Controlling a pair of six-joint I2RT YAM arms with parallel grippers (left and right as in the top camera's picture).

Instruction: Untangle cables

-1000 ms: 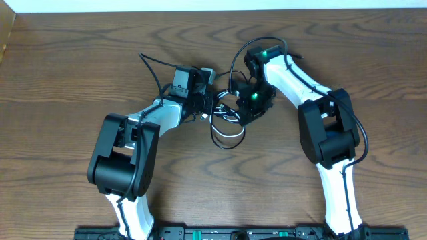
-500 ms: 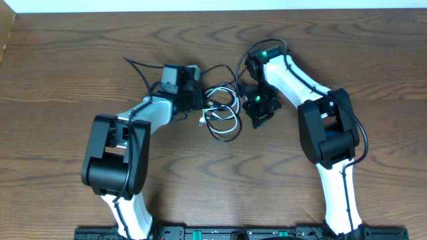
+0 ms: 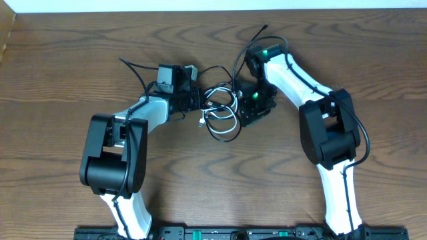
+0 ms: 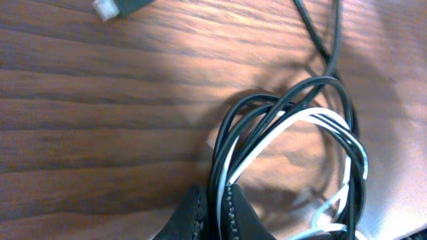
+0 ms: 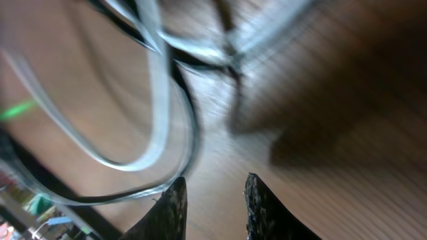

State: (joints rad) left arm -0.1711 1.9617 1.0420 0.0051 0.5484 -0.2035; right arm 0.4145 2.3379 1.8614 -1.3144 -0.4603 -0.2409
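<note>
Our left claw (image 4: 215, 200) pinches the cables (image 4: 310, 112); right claw (image 5: 215, 190) spread. Pulling toward 9 o'clock could cinch them tighter.

Black and white cables (image 3: 220, 112), loosely looped

A brown wooden table (image 3: 60, 73) with dark, wavy grain fills the overhead view. A white strip (image 3: 133, 5) runs beyond its far edge. At the far left corner sits a paler tan surface (image 3: 5, 30), too cut off to identify.
</note>
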